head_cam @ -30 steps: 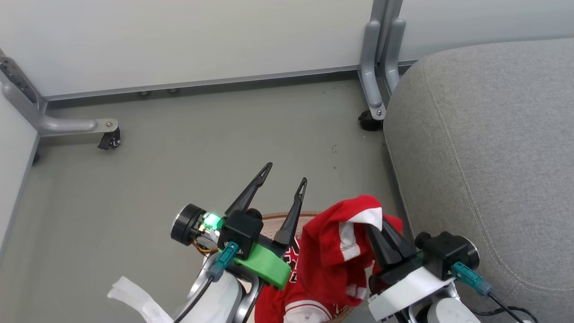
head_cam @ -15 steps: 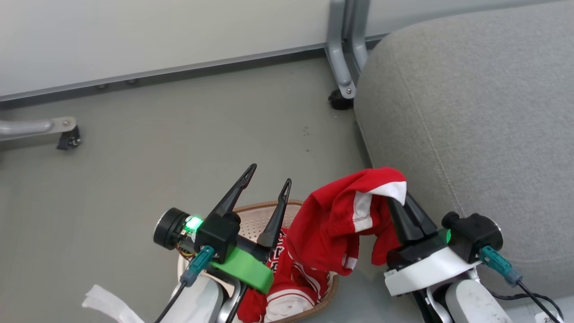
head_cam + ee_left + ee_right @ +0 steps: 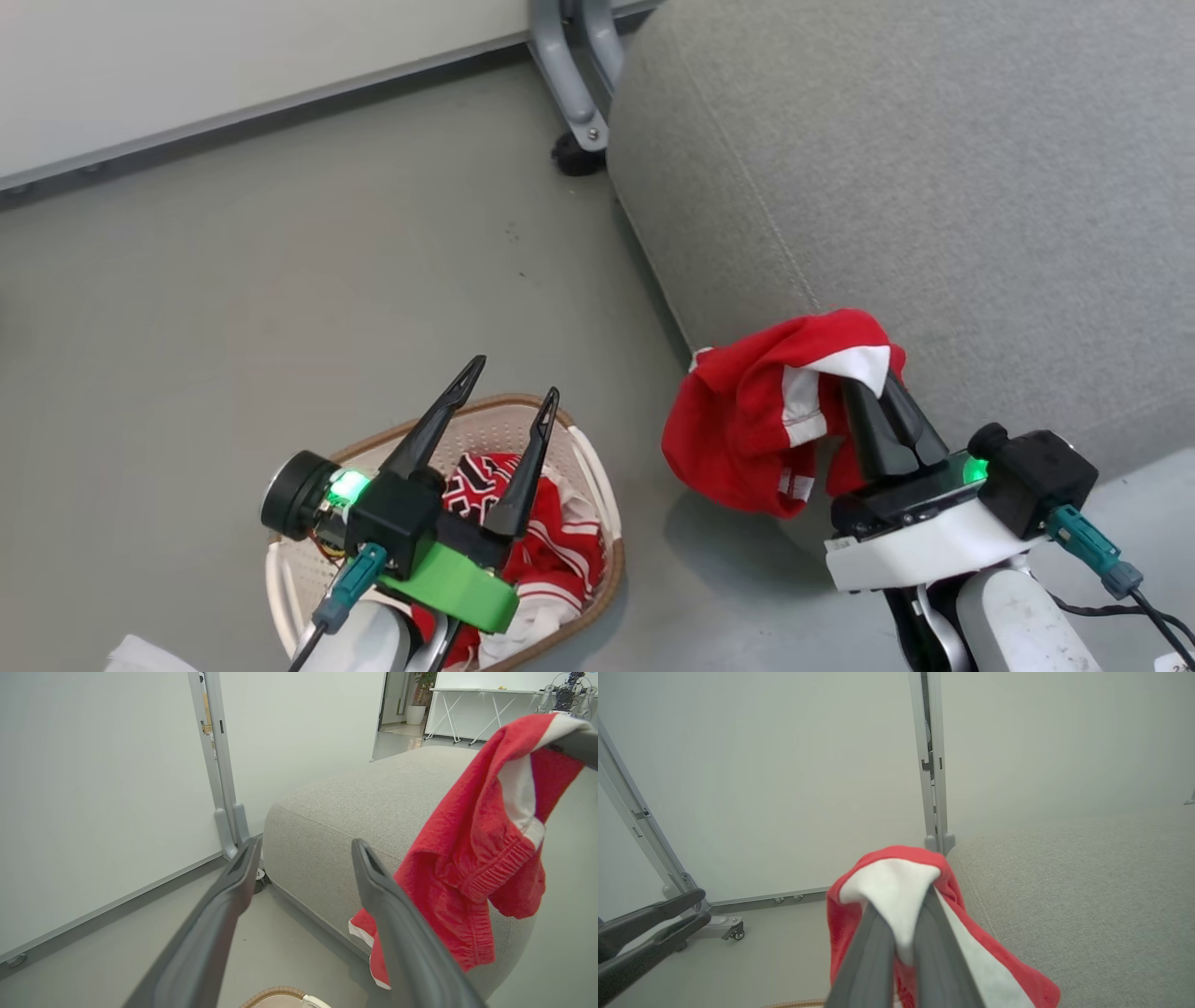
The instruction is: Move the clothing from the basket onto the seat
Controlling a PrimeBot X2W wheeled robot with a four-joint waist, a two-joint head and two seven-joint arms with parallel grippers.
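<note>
The grey floor runs up to a pale partition wall, whose grey metal leg ends in a dark caster right at the corner of the seat. That seat, a big grey woven cushion with a stitched seam, takes up the robot's right-hand side.

The basket, cream and perforated with a brown woven-look rim, stands on the floor to the seat's left, near it but apart. In it lies the jersey, red with white trim, a patch of black-and-white lettering showing at its far side.

The plain red garment is out of the basket and off the floor. It hangs bunched against the rounded front edge of the seat, its lower folds dangling over the floor; from here I cannot tell whether it touches the cushion.

The right end effector has its two dark fingers pressed together on the garment's white trim, carrying it. The left end effector hovers over the basket with its fingers spread, gripping nothing.
</note>
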